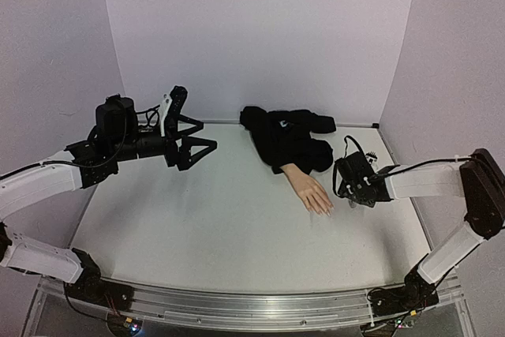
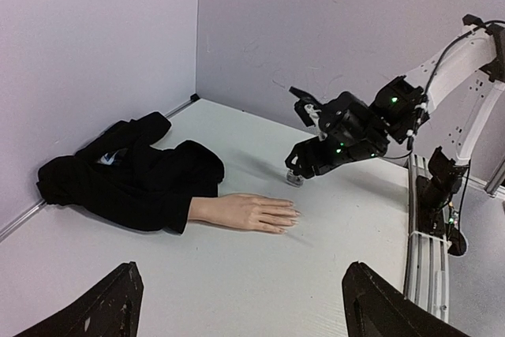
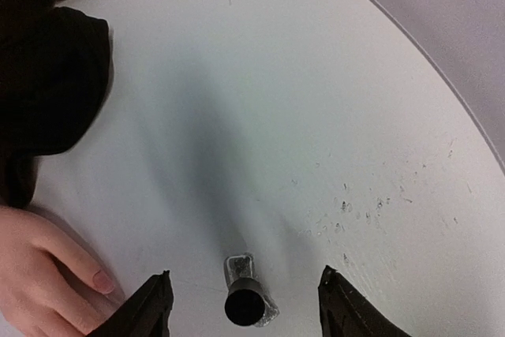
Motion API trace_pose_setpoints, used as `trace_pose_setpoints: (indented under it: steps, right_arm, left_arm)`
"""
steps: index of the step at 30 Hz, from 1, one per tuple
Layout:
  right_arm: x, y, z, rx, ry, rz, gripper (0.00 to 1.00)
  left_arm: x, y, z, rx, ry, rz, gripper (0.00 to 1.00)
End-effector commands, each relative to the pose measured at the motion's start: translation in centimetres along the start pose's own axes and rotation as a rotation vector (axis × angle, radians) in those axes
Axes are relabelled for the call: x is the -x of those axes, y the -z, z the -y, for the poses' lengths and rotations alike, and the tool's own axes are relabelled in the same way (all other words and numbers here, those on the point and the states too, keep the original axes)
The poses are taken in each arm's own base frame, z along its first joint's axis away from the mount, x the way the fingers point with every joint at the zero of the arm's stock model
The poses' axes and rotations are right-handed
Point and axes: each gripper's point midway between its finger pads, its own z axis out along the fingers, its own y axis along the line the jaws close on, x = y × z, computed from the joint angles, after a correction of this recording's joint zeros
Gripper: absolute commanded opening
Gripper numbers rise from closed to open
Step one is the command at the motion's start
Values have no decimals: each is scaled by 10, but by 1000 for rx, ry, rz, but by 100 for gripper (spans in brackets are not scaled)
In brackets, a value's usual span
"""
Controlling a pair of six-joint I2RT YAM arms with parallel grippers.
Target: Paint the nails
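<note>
The peach mannequin hand [image 1: 310, 190] lies palm down on the white table, its black sleeve [image 1: 288, 141] bunched behind it. The pale nails [image 1: 326, 211] tip its fingers; they also show in the left wrist view [image 2: 293, 215]. One nail [image 3: 103, 280] shows in the right wrist view. A small clear bottle with a dark cap [image 3: 245, 301] stands upright just right of the fingertips [image 2: 294, 178]. My right gripper [image 3: 245, 274] is open, pointing down, its fingers either side of the bottle without touching it. My left gripper [image 1: 207, 136] is open and empty, held above the table far to the left.
Purple walls close the table at the back and sides. The sleeve lies along the back wall. Small dark specks [image 3: 371, 211] mark the table right of the bottle. The metal rail [image 1: 260, 305] runs along the near edge.
</note>
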Motion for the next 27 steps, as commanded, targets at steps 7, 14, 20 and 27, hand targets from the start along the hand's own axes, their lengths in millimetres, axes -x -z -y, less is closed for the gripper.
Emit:
trace_pose_setpoints:
  steps: [7,14,20,27]
  right_arm:
    - [90,110,15,236,44,187,98]
    - [148,195,61,330,20,447,98]
    - [162,219,89,291,19,515,98]
    - [157,219,98,279,-8,516,98]
  left_arm:
    - [20,59,-103,669,126,145,97]
    - [15,157,-162,1098,230,267,100]
    - [6,207,-184,1213,262,281,100]
    - [7,229,-181,1251,241,297,100]
